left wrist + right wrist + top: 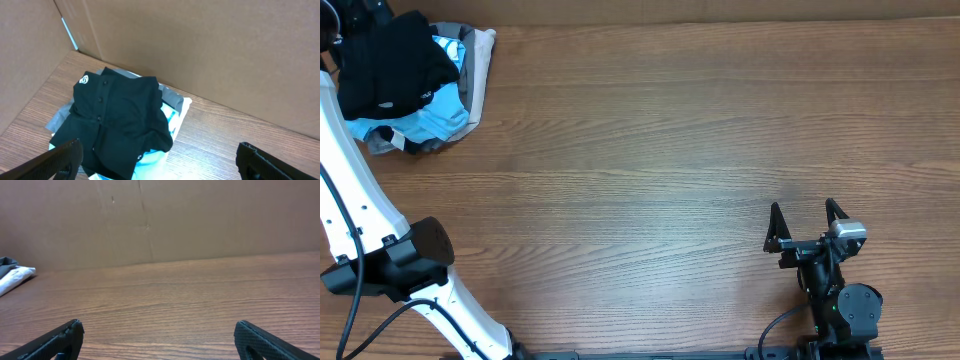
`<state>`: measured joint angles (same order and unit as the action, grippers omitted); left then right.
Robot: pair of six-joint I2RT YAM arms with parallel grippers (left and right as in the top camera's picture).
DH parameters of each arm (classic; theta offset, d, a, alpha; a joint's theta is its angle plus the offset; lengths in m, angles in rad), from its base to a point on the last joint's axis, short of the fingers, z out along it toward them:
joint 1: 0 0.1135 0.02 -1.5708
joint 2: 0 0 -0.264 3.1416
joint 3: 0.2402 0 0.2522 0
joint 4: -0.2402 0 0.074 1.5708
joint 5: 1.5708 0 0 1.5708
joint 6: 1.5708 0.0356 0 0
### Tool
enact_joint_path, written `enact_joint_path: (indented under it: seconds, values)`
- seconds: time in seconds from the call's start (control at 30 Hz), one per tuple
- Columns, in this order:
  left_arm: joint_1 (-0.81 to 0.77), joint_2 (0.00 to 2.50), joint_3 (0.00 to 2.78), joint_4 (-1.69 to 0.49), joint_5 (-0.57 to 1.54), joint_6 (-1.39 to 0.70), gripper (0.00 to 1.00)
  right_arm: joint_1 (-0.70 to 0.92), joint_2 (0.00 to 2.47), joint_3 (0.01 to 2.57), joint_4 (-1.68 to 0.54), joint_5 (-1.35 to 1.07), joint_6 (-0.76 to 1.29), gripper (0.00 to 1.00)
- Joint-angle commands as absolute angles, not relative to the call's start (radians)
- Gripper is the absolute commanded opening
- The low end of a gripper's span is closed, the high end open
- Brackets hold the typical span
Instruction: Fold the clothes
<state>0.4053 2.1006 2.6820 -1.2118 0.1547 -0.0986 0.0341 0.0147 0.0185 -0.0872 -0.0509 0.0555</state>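
Resting near right, the right jaws stand apart over the bench (670, 150). Far left, the left jaws hang apart above the black shirt (120, 115), crumpled atop other garments (440, 122); soft and limp, probably: pinch a shoulder edge.

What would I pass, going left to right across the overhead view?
Black shirt on top of the clothes pile → grey garment at the pile's right edge → wooden table → right gripper, jaws open.
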Motion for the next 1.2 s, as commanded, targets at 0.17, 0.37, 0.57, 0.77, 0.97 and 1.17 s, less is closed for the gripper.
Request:
enact_joint_path:
  seconds: [0.17, 0.37, 0.57, 0.77, 0.97, 1.17]
  values:
    - [0.398, 2.106, 2.683, -1.209, 0.165, -0.101, 1.00, 0.032, 0.003, 0.008, -0.081, -0.043, 0.052, 1.00]
    - [0.371, 2.064, 2.683, -1.235, 0.165, -0.101, 1.00, 0.032, 0.003, 0.008, -0.081, -0.043, 0.052, 1.00]
    - [0.307, 1.920, 2.619, -1.270, 0.165, -0.101, 1.00, 0.032, 0.003, 0.008, -0.081, -0.043, 0.052, 1.00]
    - [0.224, 1.643, 2.293, -1.269, 0.165, -0.101, 1.00, 0.032, 0.003, 0.008, -0.081, -0.043, 0.052, 1.00]
    - [0.151, 1.380, 1.915, -1.270, 0.165, -0.101, 1.00, 0.032, 0.003, 0.008, -0.081, -0.043, 0.052, 1.00]
    - [0.130, 1.163, 1.580, -1.282, 0.062, -0.101, 1.00, 0.032, 0.003, 0.008, -0.081, -0.043, 0.052, 1.00]
